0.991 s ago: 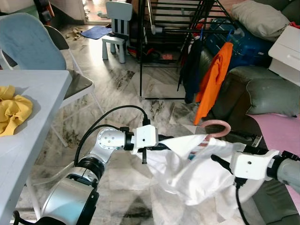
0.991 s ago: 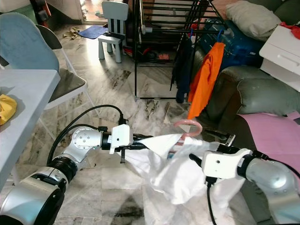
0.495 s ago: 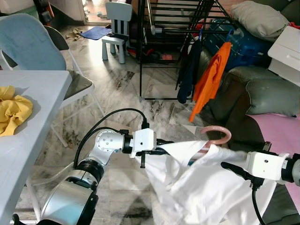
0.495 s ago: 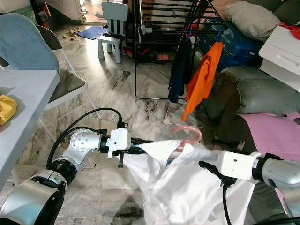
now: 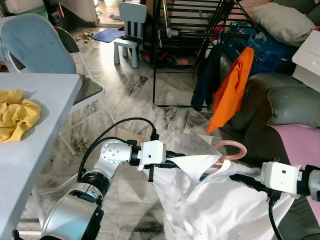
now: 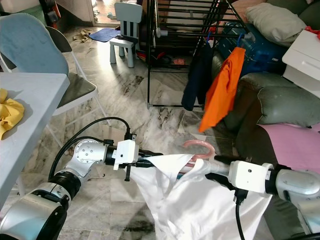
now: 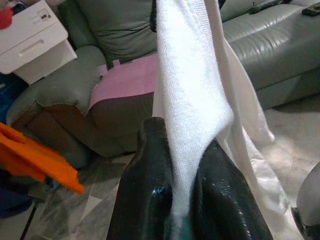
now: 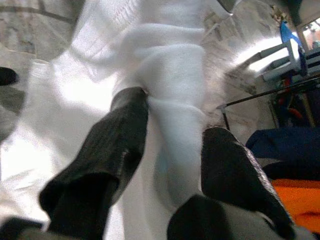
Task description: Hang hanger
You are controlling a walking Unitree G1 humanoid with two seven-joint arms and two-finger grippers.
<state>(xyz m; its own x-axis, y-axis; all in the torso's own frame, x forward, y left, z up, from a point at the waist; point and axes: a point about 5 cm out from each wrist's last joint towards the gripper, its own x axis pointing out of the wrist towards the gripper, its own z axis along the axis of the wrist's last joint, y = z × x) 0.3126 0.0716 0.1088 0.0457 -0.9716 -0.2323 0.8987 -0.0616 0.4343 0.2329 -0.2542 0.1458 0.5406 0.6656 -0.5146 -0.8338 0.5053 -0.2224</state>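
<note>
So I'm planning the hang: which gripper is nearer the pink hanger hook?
Right. The right gripper sits just beside the pink hanger hook; the left gripper pinches the white garment farther off.

- A marble-patterned floor [image 5: 130,95] stretches ahead of the left gripper [image 5: 176,156], carrying a black drying rack [image 5: 185,50] and a pale blue child's chair [image 5: 129,30].
- Beyond them lies a blue mat [image 5: 106,34], possibly with scattered litter beside it.
- A white table [image 5: 35,130], to that gripper's left, bears crumpled yellow cloth [image 5: 17,114].
</note>
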